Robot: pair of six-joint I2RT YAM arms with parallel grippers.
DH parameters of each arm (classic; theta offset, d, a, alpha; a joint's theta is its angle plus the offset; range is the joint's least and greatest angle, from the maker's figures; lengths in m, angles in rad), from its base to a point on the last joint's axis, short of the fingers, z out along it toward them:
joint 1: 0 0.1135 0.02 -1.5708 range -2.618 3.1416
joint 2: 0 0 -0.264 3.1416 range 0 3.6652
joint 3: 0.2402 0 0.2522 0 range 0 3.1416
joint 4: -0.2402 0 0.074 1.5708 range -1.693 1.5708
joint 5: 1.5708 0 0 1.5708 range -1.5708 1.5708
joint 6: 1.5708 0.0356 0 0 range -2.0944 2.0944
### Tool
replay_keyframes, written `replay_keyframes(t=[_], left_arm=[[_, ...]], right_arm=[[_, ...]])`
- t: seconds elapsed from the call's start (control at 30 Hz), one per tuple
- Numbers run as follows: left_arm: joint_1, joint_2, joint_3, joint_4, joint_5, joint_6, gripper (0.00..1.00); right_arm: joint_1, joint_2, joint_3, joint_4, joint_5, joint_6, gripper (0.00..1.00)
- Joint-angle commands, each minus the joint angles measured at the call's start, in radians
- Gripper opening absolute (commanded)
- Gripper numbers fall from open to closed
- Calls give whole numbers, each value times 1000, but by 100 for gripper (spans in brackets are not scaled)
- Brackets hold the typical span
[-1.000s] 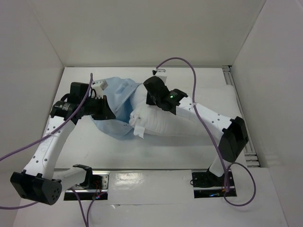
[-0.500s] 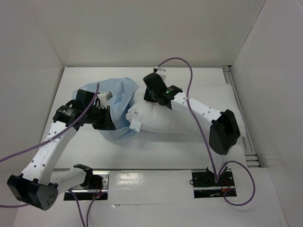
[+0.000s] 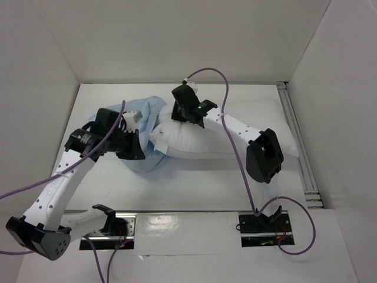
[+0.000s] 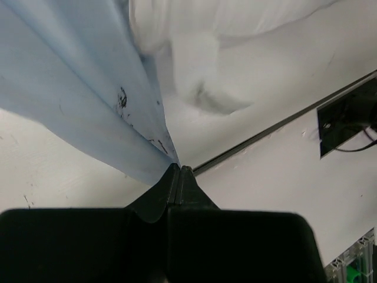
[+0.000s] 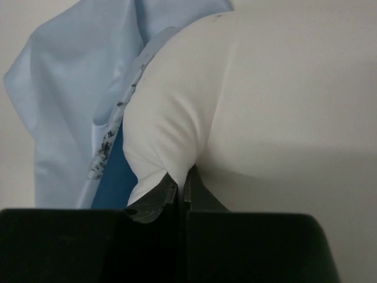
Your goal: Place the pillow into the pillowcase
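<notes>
The plump white pillow [image 3: 200, 141] lies across the middle of the table, its left end against the light blue pillowcase [image 3: 150, 112]. My right gripper [image 3: 177, 115] is shut on a pinch of the pillow's fabric [image 5: 171, 130] at its far left corner, with the blue pillowcase [image 5: 76, 100] just left of it. My left gripper [image 3: 136, 150] is shut on the pillowcase's edge [image 4: 76, 88] and holds it taut; the pillow [image 4: 194, 76] shows beside it. The pillow's left tip sits at the pillowcase's mouth; how far inside it is, I cannot tell.
White walls enclose the table on three sides. A metal rail [image 3: 294, 135] runs along the right edge. Purple cables [image 3: 230, 112] trail over both arms. The arm base plates [image 3: 259, 227] sit at the near edge.
My right gripper has dragged the pillow's corner leftward and farther back, toward the pillowcase. My left gripper has shifted slightly nearer with the pillowcase's edge.
</notes>
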Motion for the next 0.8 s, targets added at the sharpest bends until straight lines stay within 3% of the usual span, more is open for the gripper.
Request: replay_keyframes(t=[0.0, 0.1, 0.23, 0.3, 0.33, 0.43, 0.77], left_arm=[[-11, -4, 159, -11, 40, -39, 0], [9, 42, 253, 9, 62, -39, 0], [18, 74, 267, 60, 141, -20, 1], [29, 115, 267, 60, 141, -20, 28], [29, 128, 258, 60, 141, -20, 52], [53, 160, 230, 87, 94, -29, 73], [63, 302, 89, 293, -250, -174, 76]], right_arm=[[42, 35, 11, 45, 78, -10, 0], [95, -20, -157, 45, 118, -10, 0], [160, -70, -278, 56, 100, 33, 0], [169, -80, -287, 56, 100, 53, 0], [183, -89, -287, 47, 113, 53, 0], [194, -90, -296, 47, 135, 53, 0], [194, -90, -296, 68, 126, 53, 0]])
